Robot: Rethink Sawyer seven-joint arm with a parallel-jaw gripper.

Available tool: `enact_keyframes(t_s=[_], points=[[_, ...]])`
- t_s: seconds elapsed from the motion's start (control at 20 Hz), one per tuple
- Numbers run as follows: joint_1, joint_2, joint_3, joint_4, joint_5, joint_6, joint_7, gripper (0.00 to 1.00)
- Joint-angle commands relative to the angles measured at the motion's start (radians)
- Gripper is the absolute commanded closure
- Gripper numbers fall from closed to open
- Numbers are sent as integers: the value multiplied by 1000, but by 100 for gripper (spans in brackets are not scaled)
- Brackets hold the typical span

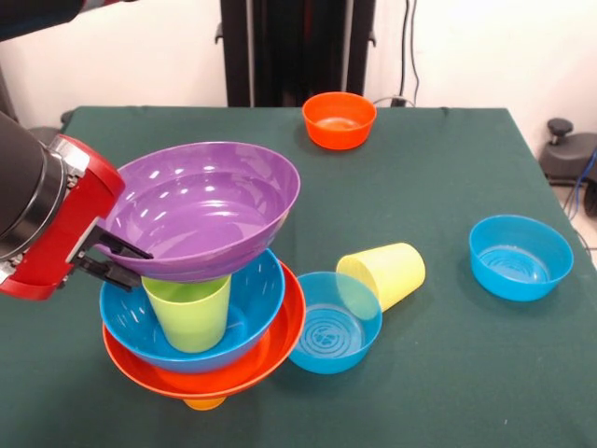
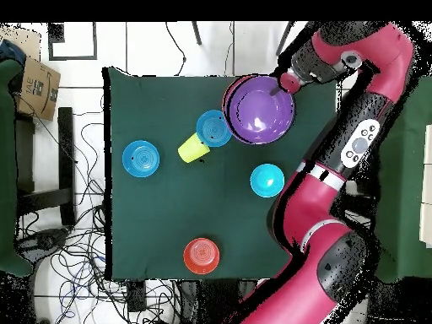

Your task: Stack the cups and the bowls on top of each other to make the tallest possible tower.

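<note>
Tool (image 1: 119,259) clamped on purple bowl (image 1: 201,210) rim, atop green cup (image 1: 189,313).

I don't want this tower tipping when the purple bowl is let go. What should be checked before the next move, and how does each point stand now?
1. Gripper holds the purple bowl by its rim: ok.
2. Purple bowl sits level on the green cup: not ok, it tilts.
3. Green cup stands upright in the blue bowl: ok.
4. Blue bowl nests in the orange bowl: ok.
5. Orange cup beneath is centred: cannot tell.
</note>
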State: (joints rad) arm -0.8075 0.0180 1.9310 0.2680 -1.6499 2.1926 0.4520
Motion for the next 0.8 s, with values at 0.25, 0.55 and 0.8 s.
enact_keyframes(t_s=[0.25, 0.55, 0.8], points=[[3, -29, -139, 1, -15, -5, -260, 100], [3, -37, -148, 1, -27, -20, -278, 100], [5, -43, -147, -3, -39, -32, -287, 100]])
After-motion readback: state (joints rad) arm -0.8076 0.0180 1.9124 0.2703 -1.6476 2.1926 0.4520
